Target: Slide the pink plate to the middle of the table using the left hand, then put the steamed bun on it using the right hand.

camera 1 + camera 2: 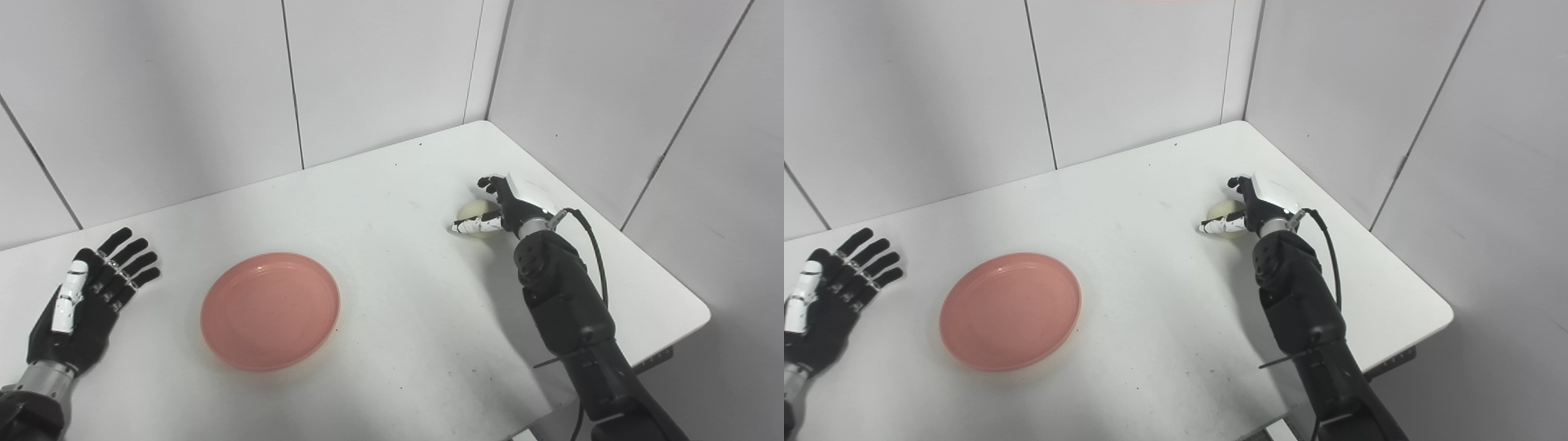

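Observation:
The pink plate lies empty on the white table, left of the table's middle. My left hand is open with fingers spread, resting at the table's left edge, apart from the plate. The pale steamed bun sits on the table at the right, near the far corner. My right hand is wrapped around it, thumb in front and fingers over its top and far side. The bun rests on the table and is partly hidden by the hand. In the right eye view the bun shows the same way.
Grey panel walls stand close behind the table and along its right side, meeting in a corner near the bun. The table's right edge and front right corner lie just beyond my right arm. A black cable loops off the right wrist.

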You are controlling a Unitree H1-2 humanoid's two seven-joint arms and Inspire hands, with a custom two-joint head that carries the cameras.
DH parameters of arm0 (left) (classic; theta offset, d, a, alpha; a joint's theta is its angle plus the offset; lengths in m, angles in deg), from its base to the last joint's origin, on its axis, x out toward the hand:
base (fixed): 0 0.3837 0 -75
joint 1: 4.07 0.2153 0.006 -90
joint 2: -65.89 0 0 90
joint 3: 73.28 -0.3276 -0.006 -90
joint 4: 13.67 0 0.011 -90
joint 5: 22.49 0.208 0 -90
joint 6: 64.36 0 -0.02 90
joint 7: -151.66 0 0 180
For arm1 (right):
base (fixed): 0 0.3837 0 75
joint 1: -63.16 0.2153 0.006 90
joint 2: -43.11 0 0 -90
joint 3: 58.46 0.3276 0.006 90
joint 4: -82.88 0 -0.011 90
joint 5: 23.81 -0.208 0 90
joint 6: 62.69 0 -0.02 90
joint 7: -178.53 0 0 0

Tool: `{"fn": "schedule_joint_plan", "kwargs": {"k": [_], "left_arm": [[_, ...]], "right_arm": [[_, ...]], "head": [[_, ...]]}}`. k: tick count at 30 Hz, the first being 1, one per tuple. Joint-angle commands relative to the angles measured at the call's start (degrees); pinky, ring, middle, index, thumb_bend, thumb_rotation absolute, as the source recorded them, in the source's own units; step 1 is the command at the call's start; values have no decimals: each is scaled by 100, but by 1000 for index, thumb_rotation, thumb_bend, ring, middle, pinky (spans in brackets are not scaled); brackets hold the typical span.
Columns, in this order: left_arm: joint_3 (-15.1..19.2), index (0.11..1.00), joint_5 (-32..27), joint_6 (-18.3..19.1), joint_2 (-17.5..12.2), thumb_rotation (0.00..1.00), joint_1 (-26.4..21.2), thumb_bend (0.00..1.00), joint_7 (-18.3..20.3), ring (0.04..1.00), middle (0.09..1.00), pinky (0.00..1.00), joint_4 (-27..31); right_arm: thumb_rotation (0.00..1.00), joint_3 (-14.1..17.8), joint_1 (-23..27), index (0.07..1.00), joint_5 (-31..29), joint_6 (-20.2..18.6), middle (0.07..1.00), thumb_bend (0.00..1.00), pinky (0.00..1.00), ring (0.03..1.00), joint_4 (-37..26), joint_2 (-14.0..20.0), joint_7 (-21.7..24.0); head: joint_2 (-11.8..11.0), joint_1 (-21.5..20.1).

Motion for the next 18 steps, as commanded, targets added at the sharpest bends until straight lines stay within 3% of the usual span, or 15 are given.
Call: {"fn": "schedule_joint_plan", "kwargs": {"k": [1, 6, 10, 14, 15, 16, 17, 18], "left_arm": [[-14, 820, 91, 400, -187, 813, 845, 520, 28, 800, 825, 777, -399], [-15, 821, 96, 404, -188, 811, 855, 521, 11, 799, 825, 776, -369], [-22, 823, 90, 448, -207, 820, 878, 515, 41, 801, 825, 781, -297], [-15, 822, 78, 506, -210, 813, 903, 514, 31, 798, 823, 778, -210], [-14, 822, 77, 524, -211, 812, 912, 514, 28, 799, 824, 780, -187], [-11, 822, 76, 530, -213, 811, 915, 514, 33, 800, 824, 780, -180], [-9, 820, 75, 534, -215, 809, 917, 514, 37, 799, 823, 780, -175], [-10, 819, 78, 537, -218, 808, 923, 514, 40, 798, 822, 780, -160]], "right_arm": [[407, -9, 146, 764, -78, 16, 770, 843, 660, 727, -14, 195, -134], [402, -92, 149, 755, -180, 15, 740, 820, 635, 694, 81, 252, -167], [377, -31, 188, 739, -70, 15, 725, 796, 630, 682, 92, 230, 70], [250, -97, 174, 710, -127, 14, 702, 798, 616, 656, 45, 291, 185], [144, -106, 170, 677, -134, 13, 674, 791, 597, 629, 40, 301, 198], [108, -120, 165, 666, -173, 14, 664, 788, 591, 619, 42, 319, 203], [44, -131, 163, 587, -203, 14, 531, 632, 478, 521, 45, 332, 205], [22, -135, 155, 567, -260, 14, 493, 576, 429, 470, 38, 341, 198]], "head": [[23, 1], [23, 1], [66, -12], [92, -28], [92, -28], [92, -28], [92, -28], [105, -32]]}}
